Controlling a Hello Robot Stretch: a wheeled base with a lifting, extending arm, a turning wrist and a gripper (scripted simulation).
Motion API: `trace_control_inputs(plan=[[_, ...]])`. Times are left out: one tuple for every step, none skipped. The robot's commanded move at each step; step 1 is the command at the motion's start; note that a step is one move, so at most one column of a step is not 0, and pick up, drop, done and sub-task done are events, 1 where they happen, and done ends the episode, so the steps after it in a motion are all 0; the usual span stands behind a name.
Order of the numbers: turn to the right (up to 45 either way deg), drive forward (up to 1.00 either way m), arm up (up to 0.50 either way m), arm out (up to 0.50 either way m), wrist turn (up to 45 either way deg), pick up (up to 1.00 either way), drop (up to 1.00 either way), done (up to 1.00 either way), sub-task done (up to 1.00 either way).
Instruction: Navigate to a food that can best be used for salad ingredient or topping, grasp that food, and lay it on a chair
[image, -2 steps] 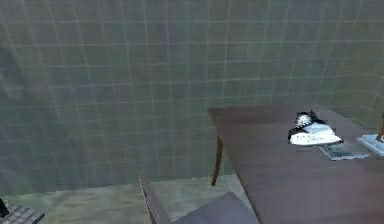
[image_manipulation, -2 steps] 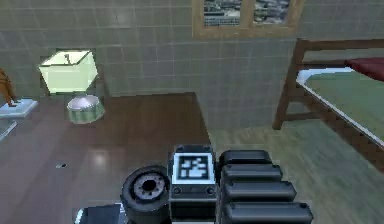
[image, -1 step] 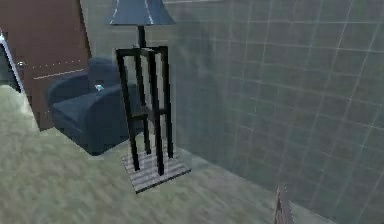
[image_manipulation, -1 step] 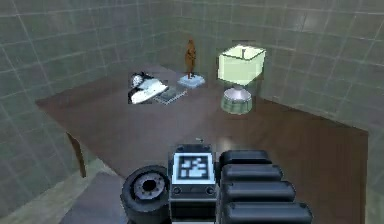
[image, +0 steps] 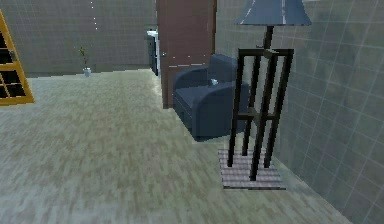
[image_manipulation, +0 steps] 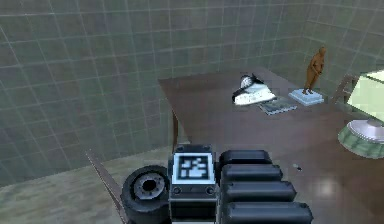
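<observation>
Forward view: a dark blue armchair (image: 208, 98) stands by the wall. A small pale blob (image: 212, 80) lies on it, too small to tell whether it is food. A dark-framed floor lamp (image: 260, 110) stands just beside it.

Arm side view: the arm (image_manipulation: 255, 190) lies low and short near a dark table (image_manipulation: 220, 122). The gripper (image_manipulation: 140, 192) sits left of a white marker (image_manipulation: 192, 167). Whether it holds anything cannot be told.

Arm (image_manipulation: 255, 190): dark segmented bar, lying low at the bench's (image_manipulation: 230, 125) near left corner, white marked square (image_manipulation: 191, 166) at its end, tool (image_manipulation: 120, 192) with round dark body left of that, load not determinable.
</observation>
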Motion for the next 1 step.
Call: trace_control_inputs(plan=[[0.0, 0.00, 0.00, 0.36, 0.0, 0.00, 0.00, 0.00, 0.00]])
